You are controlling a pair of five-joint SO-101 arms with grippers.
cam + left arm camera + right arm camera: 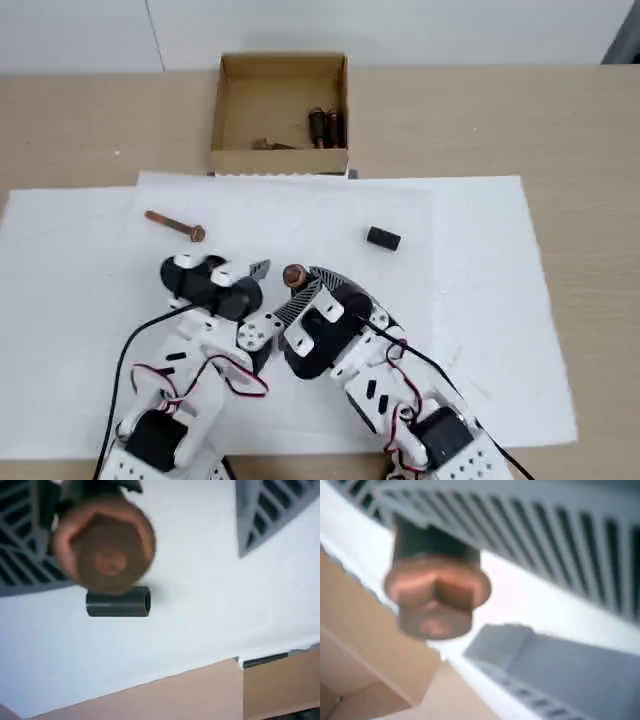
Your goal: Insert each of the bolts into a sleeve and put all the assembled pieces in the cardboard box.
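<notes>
Bolt (436, 600) head blurred, shank hidden inside sleeve (432, 542).

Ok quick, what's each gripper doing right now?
Left gripper: open, holding nothing.
Right gripper: closed on a bolt with a sleeve on it.

Robotics lab bench, by look of it. Pale wooden tabletop (580, 130) against plain white wall (400, 30). White paper sheet (480, 300) spread as work mat. Pair of small white-and-black robot arms (200, 370), loose red and black wiring (237, 385) exposed. Cardboard box (280, 160) as parts bin.
</notes>
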